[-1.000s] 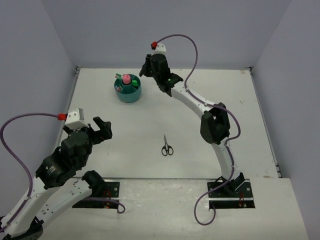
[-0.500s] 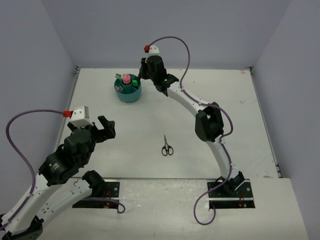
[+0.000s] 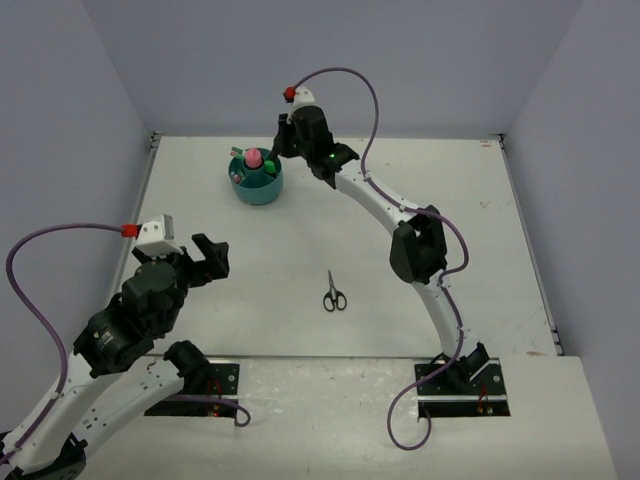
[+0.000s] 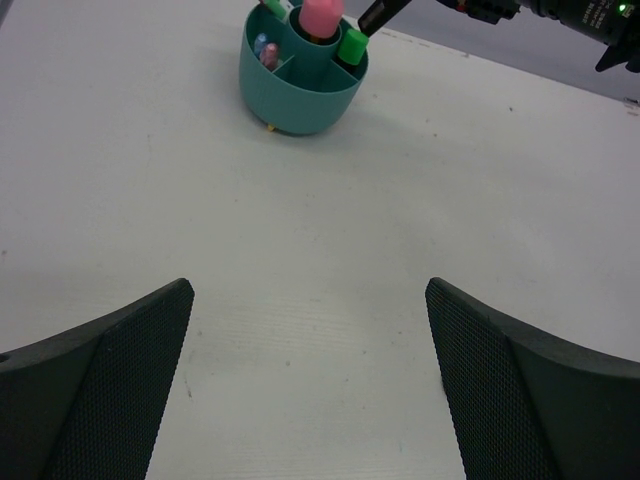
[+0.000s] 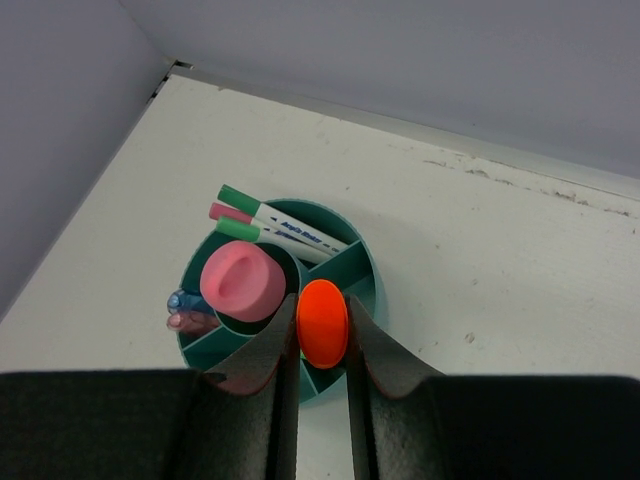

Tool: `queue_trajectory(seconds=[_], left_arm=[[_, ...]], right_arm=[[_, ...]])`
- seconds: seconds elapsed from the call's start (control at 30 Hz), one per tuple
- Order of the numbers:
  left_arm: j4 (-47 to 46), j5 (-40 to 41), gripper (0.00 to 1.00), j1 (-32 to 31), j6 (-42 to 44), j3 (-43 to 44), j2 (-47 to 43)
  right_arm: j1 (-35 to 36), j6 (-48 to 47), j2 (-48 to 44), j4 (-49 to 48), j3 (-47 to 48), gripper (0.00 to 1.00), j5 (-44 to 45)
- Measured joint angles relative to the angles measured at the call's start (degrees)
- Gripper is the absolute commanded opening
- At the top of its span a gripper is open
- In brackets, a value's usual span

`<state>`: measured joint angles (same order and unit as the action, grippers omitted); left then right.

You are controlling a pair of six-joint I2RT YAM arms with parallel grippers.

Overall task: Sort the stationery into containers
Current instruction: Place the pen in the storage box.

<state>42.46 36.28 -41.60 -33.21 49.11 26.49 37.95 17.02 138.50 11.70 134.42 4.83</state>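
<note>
- Right end effector (image 5: 322, 332): reached to the far left of the bench (image 3: 450, 220) and poised over the teal organiser (image 5: 366, 272). Its fingers are clamped on the orange-capped highlighter (image 5: 322, 323), cap uppermost.
- In the left wrist view the highlighter's black body slants down to the organiser's rim. Whether its lower end is inside a compartment cannot be told.
- Organiser contents: the pink tube (image 5: 243, 283) stands in the centre well. The white pens (image 5: 290, 232), with green and pink caps, lean in a far compartment. The blue and pink markers (image 5: 188, 309) share a compartment on the left. A green-capped highlighter (image 4: 352, 45) stands in a compartment just beside the held one.
- Scissors (image 3: 335, 295): flat on the bench, blades together and pointing away from the arm bases. They lie between the two arms, well apart from the organiser.
- Left end effector (image 4: 307, 300): fingers spread wide with nothing between them, raised above bare bench on the near left and facing the organiser.
</note>
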Motion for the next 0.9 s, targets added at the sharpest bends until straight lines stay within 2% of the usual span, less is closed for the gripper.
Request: queue_trajectory(seconds=[0.17,0.3,0.43,0.53,0.7,0.9], left_arm=[[0.0,0.0,1.00,0.0,0.0,-0.1,-1.4],[0.0,-0.1,1.00,0.0,0.1,-0.1,-1.9],[-0.1,-0.1,1.00,0.0,0.1,-0.2,-1.9],[-0.1,-0.1,1.00,0.0,0.1,-0.2,-2.0],[-0.3,-0.1,1.00,0.0,0.1,-0.2,-2.8],[-1.2,-0.1,1.00,0.0,0.9,-0.2,-3.1]], right_arm=[[0.0,0.0,0.2,1.1,0.5,0.09,-0.1],[0.0,0.0,1.0,1.4,1.9,0.15,-0.1],[0.0,0.0,1.7,1.5,2.3,0.26,-0.1],[0.0,-0.1,2.4,2.0,3.1,0.38,-0.6],[0.0,-0.2,2.7,2.4,3.4,0.47,-1.4],[0.0,-0.3,2.7,2.5,3.4,0.51,-1.6]])
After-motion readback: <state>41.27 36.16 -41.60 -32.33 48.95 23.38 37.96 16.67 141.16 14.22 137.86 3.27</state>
